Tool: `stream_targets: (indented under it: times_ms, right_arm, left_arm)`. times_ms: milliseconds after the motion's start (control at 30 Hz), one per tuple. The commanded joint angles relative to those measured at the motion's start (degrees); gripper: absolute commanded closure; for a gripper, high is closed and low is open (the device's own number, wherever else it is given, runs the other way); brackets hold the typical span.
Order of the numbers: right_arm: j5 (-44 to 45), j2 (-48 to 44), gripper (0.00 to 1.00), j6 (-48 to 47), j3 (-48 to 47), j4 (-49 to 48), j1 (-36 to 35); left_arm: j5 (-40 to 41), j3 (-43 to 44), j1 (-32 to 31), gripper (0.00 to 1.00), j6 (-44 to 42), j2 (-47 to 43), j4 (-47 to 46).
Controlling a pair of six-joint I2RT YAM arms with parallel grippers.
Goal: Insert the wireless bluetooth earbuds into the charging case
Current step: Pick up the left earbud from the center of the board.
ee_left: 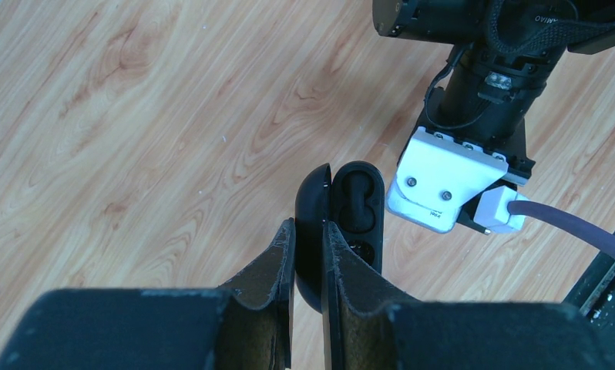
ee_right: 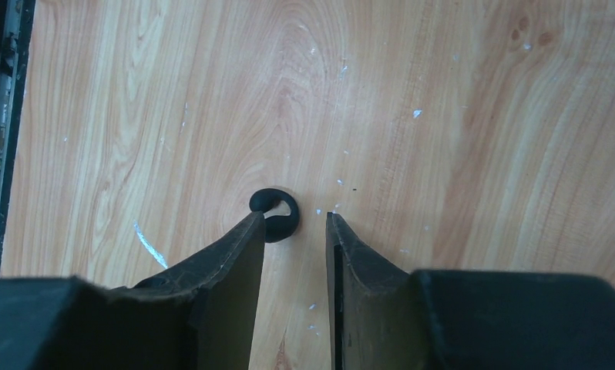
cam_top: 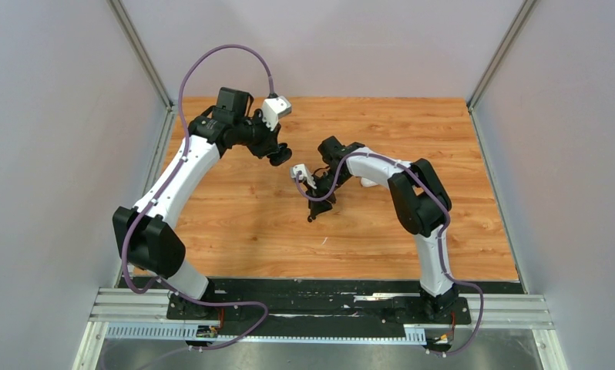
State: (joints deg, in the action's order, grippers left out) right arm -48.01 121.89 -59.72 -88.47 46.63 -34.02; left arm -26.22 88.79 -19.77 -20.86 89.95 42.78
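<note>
My left gripper [ee_left: 308, 227] is shut on the lid of an open black charging case [ee_left: 343, 208] and holds it above the table; it also shows in the top view [cam_top: 278, 156]. The case's cavities face the camera, and I cannot tell whether a bud sits in them. One black earbud [ee_right: 275, 214] lies on the wooden table. My right gripper [ee_right: 293, 220] is open and points down at it, with the bud just beyond its left fingertip [ee_right: 252, 225], not between the jaws. The right gripper shows in the top view [cam_top: 316, 210].
A small white object [cam_top: 364, 183] lies on the table, partly hidden behind the right arm. The right arm's wrist camera [ee_left: 451, 185] hangs close beside the held case. Grey walls enclose the wooden table [cam_top: 243, 223] on three sides.
</note>
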Motion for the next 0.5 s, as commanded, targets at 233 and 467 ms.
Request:
stream_targets:
  times_ms: [233, 467]
  right_arm:
    - [0.23, 1.03, 0.66, -3.6, -1.86, 2.06, -0.43]
    - [0.55, 1.48, 0.67, -3.65, -1.97, 2.02, -0.61]
  left_arm:
    - [-0.35, -0.11, 0.26, 1.0, 0.53, -1.98, -1.74]
    - [-0.85, -0.11, 0.26, 1.0, 0.75, -1.75, -1.83]
